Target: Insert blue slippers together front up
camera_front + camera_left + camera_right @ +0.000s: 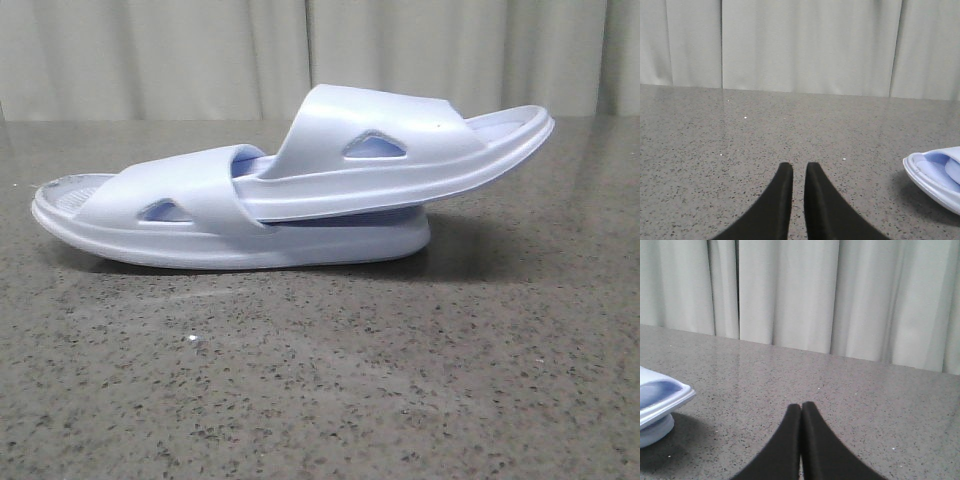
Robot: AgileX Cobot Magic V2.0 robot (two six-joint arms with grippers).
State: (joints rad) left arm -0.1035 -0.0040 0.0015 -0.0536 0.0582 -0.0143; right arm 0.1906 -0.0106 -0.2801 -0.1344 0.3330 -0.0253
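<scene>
The blue slippers lie together mid-table in the front view. The lower slipper (190, 205) rests flat on its sole, one end pointing left. The upper slipper (400, 140) is pushed under the lower one's strap and tilts up to the right, strap side up. Neither gripper shows in the front view. My left gripper (799, 166) hovers over bare table, fingers nearly together with a thin slit and nothing between them; a slipper end (935, 177) lies off to its side. My right gripper (801, 405) is shut and empty, apart from the slippers' other end (660, 397).
The speckled grey stone table (320, 380) stretches all around the pair. A pale pleated curtain (200, 50) hangs behind the table's far edge. No other objects are in view.
</scene>
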